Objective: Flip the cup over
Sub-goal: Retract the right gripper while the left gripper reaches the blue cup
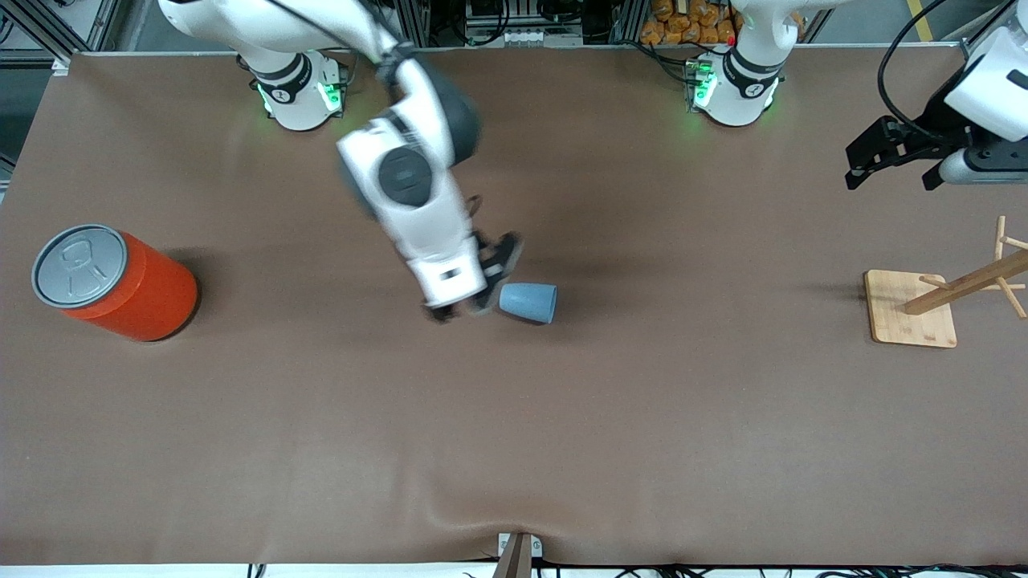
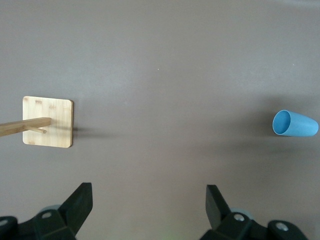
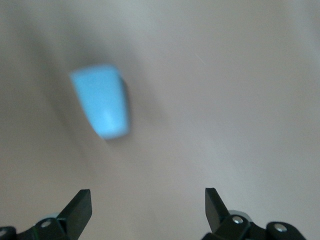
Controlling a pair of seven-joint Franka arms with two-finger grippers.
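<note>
The small light-blue cup (image 1: 528, 303) lies on its side on the brown table mat, near the middle, with its open mouth toward the left arm's end. It also shows in the left wrist view (image 2: 295, 124) and in the right wrist view (image 3: 102, 100). My right gripper (image 1: 475, 285) is open and empty, well above the mat on the side of the cup's closed end; in its own view (image 3: 147, 197) the cup lies off to one side, not between the fingers. My left gripper (image 1: 891, 172) is open and empty, waiting high over the left arm's end of the table (image 2: 148, 195).
A large orange can with a grey lid (image 1: 112, 281) stands at the right arm's end of the table. A wooden peg stand on a square base (image 1: 911, 309) stands at the left arm's end and shows in the left wrist view (image 2: 48, 121).
</note>
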